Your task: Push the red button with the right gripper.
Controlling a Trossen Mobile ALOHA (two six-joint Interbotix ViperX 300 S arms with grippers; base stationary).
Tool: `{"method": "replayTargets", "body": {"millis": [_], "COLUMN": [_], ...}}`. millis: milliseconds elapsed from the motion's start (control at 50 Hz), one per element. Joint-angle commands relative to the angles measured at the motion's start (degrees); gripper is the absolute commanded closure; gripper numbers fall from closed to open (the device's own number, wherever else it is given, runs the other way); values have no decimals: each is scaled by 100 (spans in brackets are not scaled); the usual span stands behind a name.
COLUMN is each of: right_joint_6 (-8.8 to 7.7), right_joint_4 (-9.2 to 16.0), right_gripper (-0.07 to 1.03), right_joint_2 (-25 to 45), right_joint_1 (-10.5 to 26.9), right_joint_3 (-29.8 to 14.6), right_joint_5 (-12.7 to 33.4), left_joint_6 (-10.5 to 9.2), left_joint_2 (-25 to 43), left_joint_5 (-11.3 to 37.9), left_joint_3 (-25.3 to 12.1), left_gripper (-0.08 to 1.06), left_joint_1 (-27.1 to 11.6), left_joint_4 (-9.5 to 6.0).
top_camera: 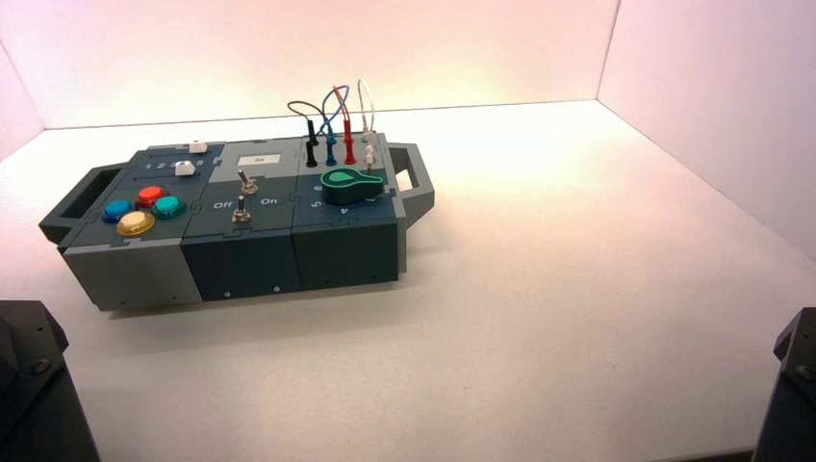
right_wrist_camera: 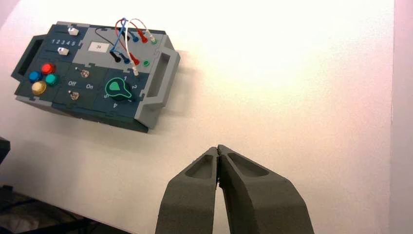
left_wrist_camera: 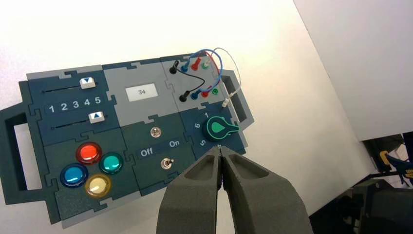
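Observation:
The red button point(top_camera: 150, 194) sits on the box's left end, in a cluster with a blue button point(top_camera: 116, 208), a green button point(top_camera: 167, 205) and a yellow button point(top_camera: 136, 223). The red button point(left_wrist_camera: 88, 152) shows plainly in the left wrist view and, small, as the red button point(right_wrist_camera: 47, 68) in the right wrist view. My right gripper point(right_wrist_camera: 217, 148) is shut and empty, hovering over bare table well to the right of the box. My left gripper point(left_wrist_camera: 221, 148) is shut with nothing in it, above the table in front of the box.
The box point(top_camera: 241, 260) has a handle point(top_camera: 412, 183) at each end, two toggle switches point(top_camera: 242, 214) marked Off and On, two white sliders point(left_wrist_camera: 87, 83) and wired plugs point(top_camera: 331, 144). White walls enclose the table. Arm bases point(top_camera: 34, 385) stand at the near corners.

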Motion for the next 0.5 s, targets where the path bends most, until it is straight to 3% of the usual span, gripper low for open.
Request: {"method": "replayTargets", "body": {"millis": [20,320,500], "right_joint_6": [9,9,0], "right_joint_4": [18,18,18], "right_gripper": [99,99,99], "right_joint_2": [35,35,97], "right_joint_1": [-35,-26,-35], "right_joint_3": [-97,-105,-202], "right_joint_5": [-44,-35,97], "left_joint_6": [-26,-18,-26], "left_joint_2": [53,62,132], "left_joint_5": [-53,-70,-62], "left_joint_3": [-79,-70,-53], "left_gripper": [101,101,101], "left_joint_1": [-44,-35,466], "left_joint_4": [-18,35,369]}}
